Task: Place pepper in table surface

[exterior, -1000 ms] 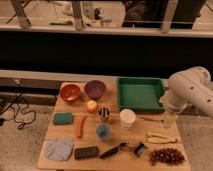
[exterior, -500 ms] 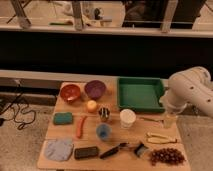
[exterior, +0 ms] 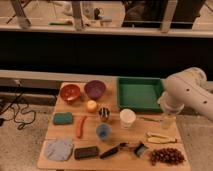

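The pepper [exterior: 80, 126], slim and orange-red, lies flat on the left half of the light tan table surface [exterior: 145, 131], between a teal sponge [exterior: 63, 118] and a blue cup [exterior: 103, 131]. My white arm [exterior: 186, 93] reaches in from the right. My gripper [exterior: 167, 120] hangs over the table's right side, just in front of the green tray [exterior: 139, 93] and far from the pepper. Nothing shows in it.
At the back stand an orange bowl [exterior: 70, 92] and a purple bowl [exterior: 94, 89]. Also on the table are a yellow fruit [exterior: 91, 105], a metal cup [exterior: 104, 114], a white cup [exterior: 127, 118], a grey cloth [exterior: 59, 149], a black block [exterior: 86, 152], a dark utensil [exterior: 117, 149] and grapes [exterior: 166, 156].
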